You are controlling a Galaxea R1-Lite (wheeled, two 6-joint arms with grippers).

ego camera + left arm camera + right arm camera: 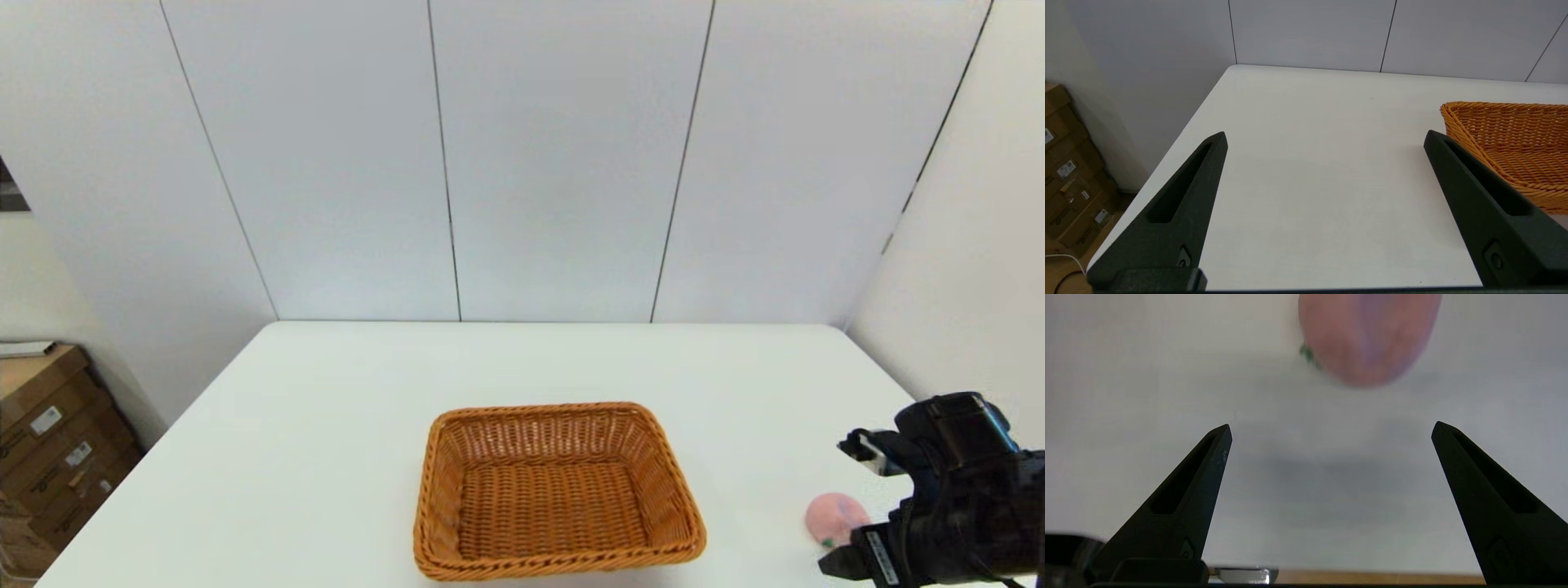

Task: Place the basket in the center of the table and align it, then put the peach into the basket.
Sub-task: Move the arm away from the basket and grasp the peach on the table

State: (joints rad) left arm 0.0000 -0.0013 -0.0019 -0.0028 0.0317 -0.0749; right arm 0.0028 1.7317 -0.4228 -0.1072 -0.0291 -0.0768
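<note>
The orange-brown wicker basket (543,411) sits empty on the white table (326,425), near its front middle, with its long sides square to the table edges. The pink peach (831,516) lies on the table to the basket's right, apart from it. My right arm (947,490) hangs just beside and above the peach. In the right wrist view my right gripper (1332,425) is open, and the peach (1367,335) lies beyond the fingertips, untouched. My left gripper (1326,133) is open and empty over bare table left of the basket (1457,126).
Stacked cardboard boxes (49,441) stand on the floor past the table's left edge, also seen in the left wrist view as boxes (1069,175). White panelled walls close off the back and the right side. The peach lies near the table's right front corner.
</note>
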